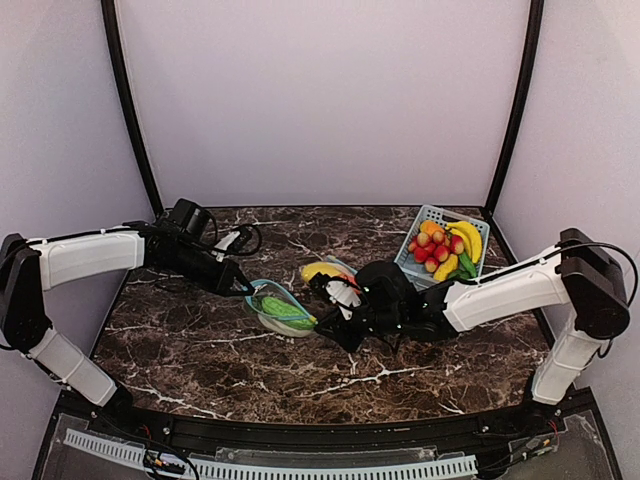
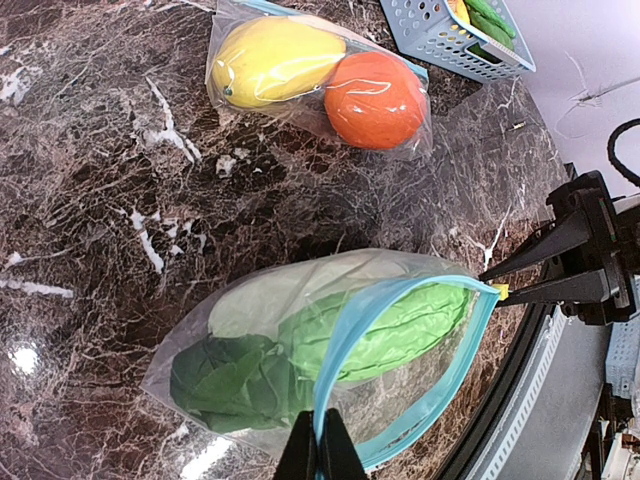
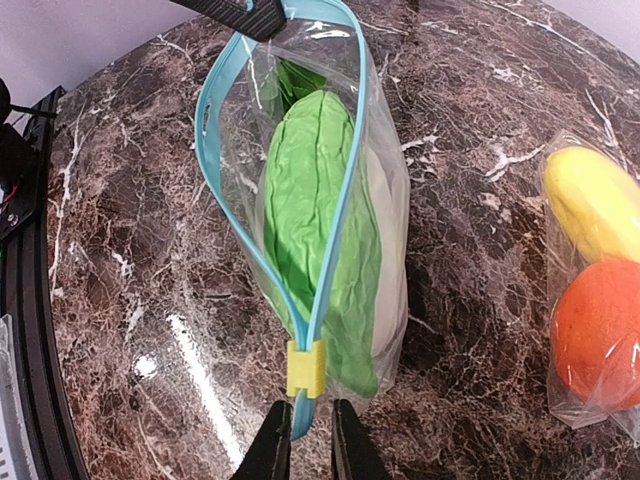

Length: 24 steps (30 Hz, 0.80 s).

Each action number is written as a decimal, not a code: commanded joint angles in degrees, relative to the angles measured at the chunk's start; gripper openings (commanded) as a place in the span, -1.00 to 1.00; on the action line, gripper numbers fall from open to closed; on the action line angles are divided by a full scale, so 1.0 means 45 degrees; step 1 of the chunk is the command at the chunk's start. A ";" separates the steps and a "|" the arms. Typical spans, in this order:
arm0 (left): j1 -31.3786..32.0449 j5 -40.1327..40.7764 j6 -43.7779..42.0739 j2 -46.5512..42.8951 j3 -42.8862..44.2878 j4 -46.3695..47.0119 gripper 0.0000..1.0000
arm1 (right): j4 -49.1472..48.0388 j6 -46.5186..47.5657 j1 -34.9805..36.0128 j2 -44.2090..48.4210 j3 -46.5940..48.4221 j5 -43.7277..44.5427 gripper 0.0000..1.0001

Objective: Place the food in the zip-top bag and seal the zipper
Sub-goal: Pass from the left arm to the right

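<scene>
Noted zip-top bag [image 3: 205, 140] on table [image 3: 480, 120] w/ green piece [image 3: 320, 220] and white oblong [image 3: 392, 270] inside, mouth open, zipper axis stretched between grippers: left gripper [image 2: 320, 452] pinched shut on one end, right gripper [image 3: 308, 450] clamped on opp. end beside yellow slider [image 3: 306, 369], so nearer.

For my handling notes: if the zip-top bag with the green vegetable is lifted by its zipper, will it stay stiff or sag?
Likely floppy: the thin clear film of the zip-top bag wrinkles around the green vegetable. The blue zipper bows between the left pincer and right pincer, so it probably flexes. The contents would likely pull the bottom down.
</scene>
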State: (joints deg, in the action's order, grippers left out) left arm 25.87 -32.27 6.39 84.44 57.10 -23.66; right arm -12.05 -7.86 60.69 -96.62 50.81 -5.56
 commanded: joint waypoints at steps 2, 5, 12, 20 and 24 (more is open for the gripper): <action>-0.0104 -0.0024 -0.0117 -0.0046 0.0210 -0.0318 -0.99 | -0.0388 0.0027 -0.0073 -0.0225 0.0328 0.0168 -0.74; -0.0104 -0.0042 -0.0115 -0.0030 0.0219 -0.0326 -0.99 | -0.0368 0.0027 -0.0068 -0.0300 0.0386 0.0155 -0.74; -0.0104 -0.0065 -0.0123 -0.0033 0.0220 -0.0328 -0.99 | -0.0308 0.0062 -0.0069 -0.0339 0.0487 0.0291 -0.70; -0.0104 -0.0047 -0.0121 -0.0050 0.0221 -0.0338 -0.99 | -0.0238 0.0163 -0.0073 -0.0394 0.0575 0.0278 -1.00; -0.0104 -0.0030 -0.0177 -0.0086 0.0219 -0.0377 -0.99 | -0.0236 0.0249 -0.0069 -0.0216 0.0473 0.0083 -1.00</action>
State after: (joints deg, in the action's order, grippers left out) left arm 25.85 -32.27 6.39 84.44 57.10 -23.68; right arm -12.01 -7.44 60.69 -97.56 52.12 -4.67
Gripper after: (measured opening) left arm 0.007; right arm 0.007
